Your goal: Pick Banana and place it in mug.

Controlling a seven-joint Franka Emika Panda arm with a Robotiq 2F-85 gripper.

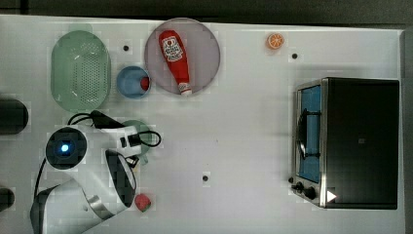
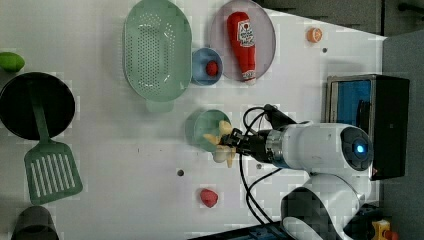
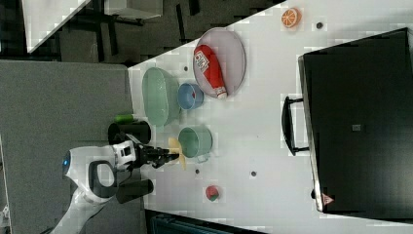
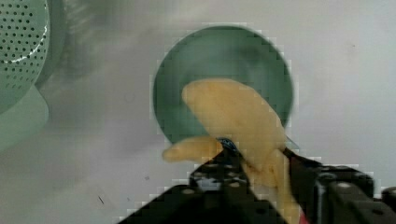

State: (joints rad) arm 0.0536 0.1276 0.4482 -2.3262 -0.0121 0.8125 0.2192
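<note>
The banana (image 4: 233, 116) is a pale yellow toy piece held between my gripper's (image 4: 261, 163) black fingers. It hangs just over the near rim of the teal-green mug (image 4: 224, 56), which stands upright on the white table. In the left view, the banana (image 2: 220, 139) overlaps the mug's (image 2: 202, 131) right edge, and my gripper (image 2: 229, 145) reaches in from the left view's right. In the right view, the banana (image 3: 175, 148) sits just left of the mug (image 3: 196, 141). In the top view my arm covers most of the mug (image 1: 141, 127).
A pale-green colander (image 1: 80, 70), a blue cup (image 1: 131, 82) and a plate (image 1: 204, 53) with a ketchup bottle (image 1: 176, 61) lie beyond the mug. A watermelon piece (image 1: 142, 202) sits by the arm's base. A toaster oven (image 1: 358, 141) stands far right in the top view.
</note>
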